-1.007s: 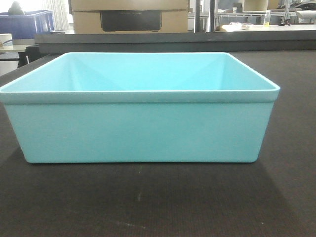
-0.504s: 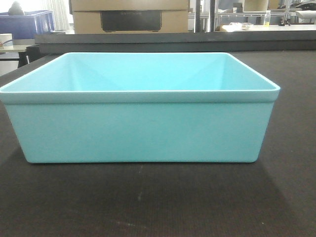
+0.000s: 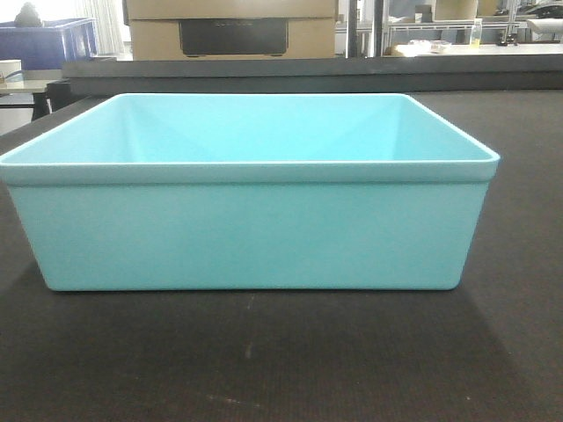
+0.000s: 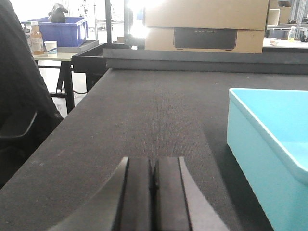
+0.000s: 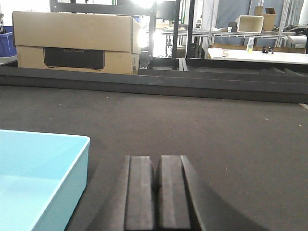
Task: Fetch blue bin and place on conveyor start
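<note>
blue bin (image 3: pixel 251 224) on conveyor start (image 3: pixel 281 360) | cardboard box (image 3: pixel 230 26) behind

Front view low, close, wrist views flanking, sharing blue bin (image 3: pixel 251 224)

Both grippers closed, level and holding nothing.

The left arm's dark grey, flat-padded gripper (image 4: pixel 153 192) points straight ahead, its two pads pressed together with only a thin seam between them. The right arm's matching dark grey gripper (image 5: pixel 158 190) sits the same way, pads meeting, low and horizontal.
</note>
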`<state>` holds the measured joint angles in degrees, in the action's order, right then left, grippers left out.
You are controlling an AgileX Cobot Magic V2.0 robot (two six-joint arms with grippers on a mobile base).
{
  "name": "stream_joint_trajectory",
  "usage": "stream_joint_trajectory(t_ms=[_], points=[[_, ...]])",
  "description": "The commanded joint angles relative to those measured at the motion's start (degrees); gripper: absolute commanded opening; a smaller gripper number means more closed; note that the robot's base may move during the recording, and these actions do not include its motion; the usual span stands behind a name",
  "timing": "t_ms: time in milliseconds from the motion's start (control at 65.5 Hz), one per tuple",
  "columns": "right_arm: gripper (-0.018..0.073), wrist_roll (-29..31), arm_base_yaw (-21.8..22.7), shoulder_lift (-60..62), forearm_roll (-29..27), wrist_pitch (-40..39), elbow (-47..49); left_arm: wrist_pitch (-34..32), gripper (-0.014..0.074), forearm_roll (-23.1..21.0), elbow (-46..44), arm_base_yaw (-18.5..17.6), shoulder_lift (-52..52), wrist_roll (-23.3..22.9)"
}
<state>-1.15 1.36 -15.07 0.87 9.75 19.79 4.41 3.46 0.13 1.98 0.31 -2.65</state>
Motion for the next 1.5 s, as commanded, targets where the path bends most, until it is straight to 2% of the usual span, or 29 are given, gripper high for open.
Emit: stream_joint_trajectory(t_ms=[0,763,900,1205,1297,1480], points=[[-0.0162,0.31,0.23,0.31,0.52,-1.31,-0.1,-1.21,-0.0111,-0.23,-0.13,0.14,-0.31,0.27],[-0.0162,0.31,1.13,0.31,-0.05,-2.97,-0.4,-1.21,-0.0111,-0.23,-0.13,0.14,-0.31,0.27],[-0.0162,1.74,3.64,0.44,-2.6,-3.37,-3.61,-1.21,-0.0111,-0.23,-0.13,0.14,-0.31,0.27],[-0.0162,5.29,3.77,11.23,-6.4,-11.96,-17.21,-1.21,-0.0111,-0.23,-0.13,0.14,-0.31,0.27],[-0.0162,5.29,3.77,15.07,-6.4,-11.94,-19.79,-1.21,-0.0111,-0.23,-0.13,0.14,-0.31,0.27],[-0.0162,5.29,3.77,15.07,-6.4,-8.61,-19.79,-1.21,-0.0111,-0.23,-0.13,0.14,-0.31,0.27]])
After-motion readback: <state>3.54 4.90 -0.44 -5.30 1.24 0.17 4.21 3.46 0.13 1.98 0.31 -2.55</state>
